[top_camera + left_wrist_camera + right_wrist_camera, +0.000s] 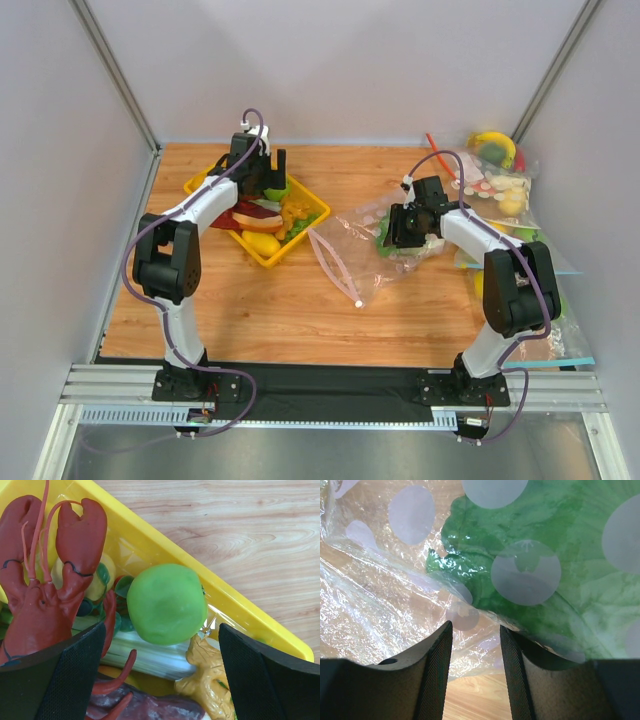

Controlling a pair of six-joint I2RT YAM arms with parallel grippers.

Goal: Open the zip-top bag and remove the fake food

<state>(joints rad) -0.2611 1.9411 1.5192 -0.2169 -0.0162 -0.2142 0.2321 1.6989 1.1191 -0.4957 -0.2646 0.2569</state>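
Observation:
The zip-top bag (352, 232) lies crumpled mid-table, its pale zip strip (335, 264) towards the left. The lettuce head (392, 243) is inside it and fills the right wrist view (560, 555) behind the film. My right gripper (404, 226) is low over the bag; in its wrist view (476, 672) the jaws stand a little apart with a fold of bag film (380, 605) between them. My left gripper (262, 166) hangs open and empty over the yellow tray (300, 241). The red lobster (45, 580) and the round green fruit (166, 603) lie in the tray (200, 575), only the fruit between the fingers (70, 680).
The tray also holds other toy food, among it a yellow-brown piece (210, 680) and a pale green stalk (150, 655). A heap of other clear bags with toy fruit (497, 175) sits at the back right. A blue-stripped bag (565, 345) lies by the right arm's base.

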